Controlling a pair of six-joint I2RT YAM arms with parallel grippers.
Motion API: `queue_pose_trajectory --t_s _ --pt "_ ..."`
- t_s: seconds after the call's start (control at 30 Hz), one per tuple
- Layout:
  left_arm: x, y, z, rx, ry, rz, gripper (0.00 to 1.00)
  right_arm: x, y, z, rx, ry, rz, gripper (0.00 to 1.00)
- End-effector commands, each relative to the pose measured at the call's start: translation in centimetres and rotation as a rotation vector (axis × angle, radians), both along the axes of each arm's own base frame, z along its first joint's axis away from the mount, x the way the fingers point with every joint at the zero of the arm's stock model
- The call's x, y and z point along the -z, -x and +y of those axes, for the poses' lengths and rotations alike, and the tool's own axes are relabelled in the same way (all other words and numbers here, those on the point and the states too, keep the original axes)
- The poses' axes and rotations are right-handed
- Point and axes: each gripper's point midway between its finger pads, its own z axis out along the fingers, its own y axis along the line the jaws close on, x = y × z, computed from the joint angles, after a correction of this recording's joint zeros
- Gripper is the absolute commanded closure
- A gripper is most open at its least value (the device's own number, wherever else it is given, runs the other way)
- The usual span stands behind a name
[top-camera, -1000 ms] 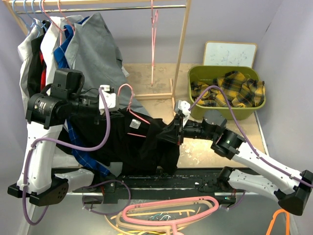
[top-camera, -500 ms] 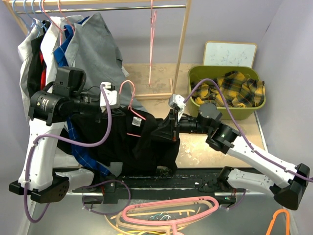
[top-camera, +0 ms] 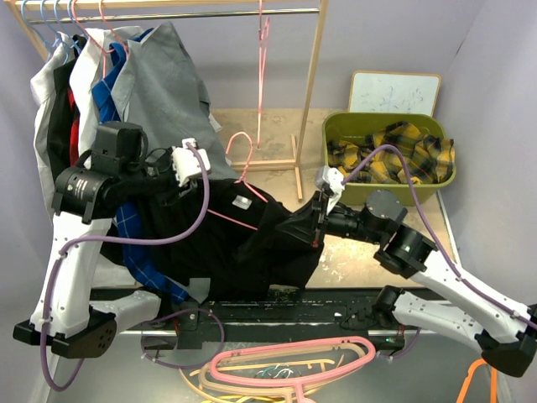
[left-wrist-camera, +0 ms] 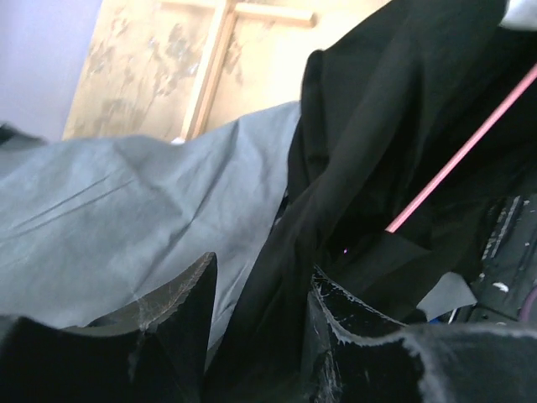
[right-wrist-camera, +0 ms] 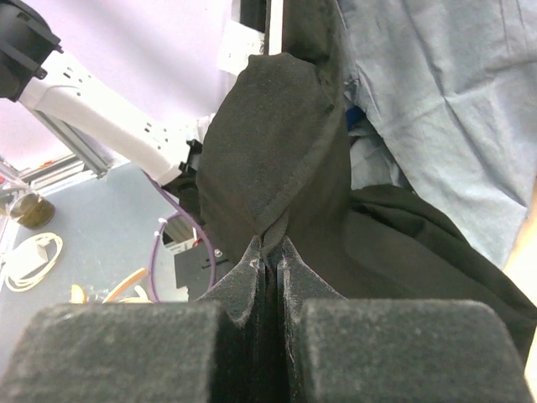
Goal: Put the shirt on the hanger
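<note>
Two arms meet over the black shirt [top-camera: 252, 252], which lies heaped across the middle of the desk [top-camera: 340, 262] and spills over its near edge. Open room is scarce. The wooden rack [top-camera: 312, 84] stands just behind the heap, and the clothes hanging from it crowd the left arm. Bare desk shows only behind the rack's foot and in front of the green bin [top-camera: 382, 116].

The thin pink hanger [top-camera: 238, 137] sits in the shirt with its hook standing up near the rack's foot. One of its rods crosses the cloth, and the rest is buried in folds.

From the left wrist camera, the left end effector [left-wrist-camera: 256, 323] has its jaws standing apart, with a fold of black cloth running between them. A hanging grey shirt [left-wrist-camera: 126, 227] fills the view beside it.

The right end effector [right-wrist-camera: 270, 252] is pinched closed on an edge of the shirt, which it lifts into a peak. In the top view its fingertips show against the cloth.

The shirt's collar and sleeves are hard to tell apart in the dark folds.

The bin, well apart on the right, holds a yellow-and-black plaid cloth [top-camera: 394, 151], and a small whiteboard [top-camera: 394, 92] leans behind it. Below the desk's near edge lie a thicker pink hanger [top-camera: 294, 345] and an orange hanger [top-camera: 480, 363], which is cut off by the frame.
</note>
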Motion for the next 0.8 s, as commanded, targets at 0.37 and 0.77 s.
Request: queue_pose_trajectory --t_s 0.37,0.77 --pt "-2.7 -0.4 3.7 -0.22 0.007 -0.074 0.35 -3.4 -1.5 -3.1 0.159 0.06 -0.13 1.0" --pt "-15.1 1.4 3.2 -0.271 0.309 -0.276 0.01 -9.6 -7.1 -3.2 0.419 0.066 -0.098 1.0"
